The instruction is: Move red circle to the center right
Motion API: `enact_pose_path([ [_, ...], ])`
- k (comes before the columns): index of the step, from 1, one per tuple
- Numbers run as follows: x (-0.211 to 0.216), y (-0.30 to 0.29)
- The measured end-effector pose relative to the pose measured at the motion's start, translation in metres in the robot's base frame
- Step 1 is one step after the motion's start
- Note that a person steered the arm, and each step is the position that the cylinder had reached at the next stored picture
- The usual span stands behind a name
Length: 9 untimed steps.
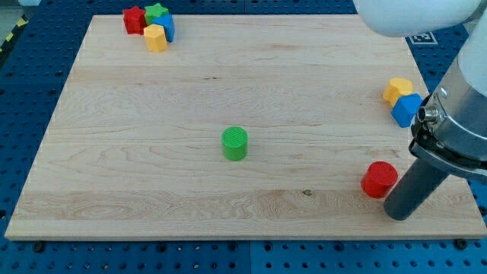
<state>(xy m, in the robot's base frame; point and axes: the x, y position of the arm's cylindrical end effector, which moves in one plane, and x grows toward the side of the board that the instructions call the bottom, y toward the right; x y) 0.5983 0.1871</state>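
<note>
The red circle lies on the wooden board near the view's lower right. My tip rests on the board just below and to the right of the red circle, close to it or touching it. The dark rod rises from the tip toward the view's right edge. A yellow block and a blue block sit together at the board's right edge, above the red circle.
A green circle stands near the board's middle. At the top left, a red block, a green block, a blue block and a yellow block are clustered.
</note>
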Motion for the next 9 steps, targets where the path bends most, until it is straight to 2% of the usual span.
enact_pose_path([
  [2,-0.009,-0.009],
  [6,-0.071,-0.016],
  [9,-0.105,-0.053],
])
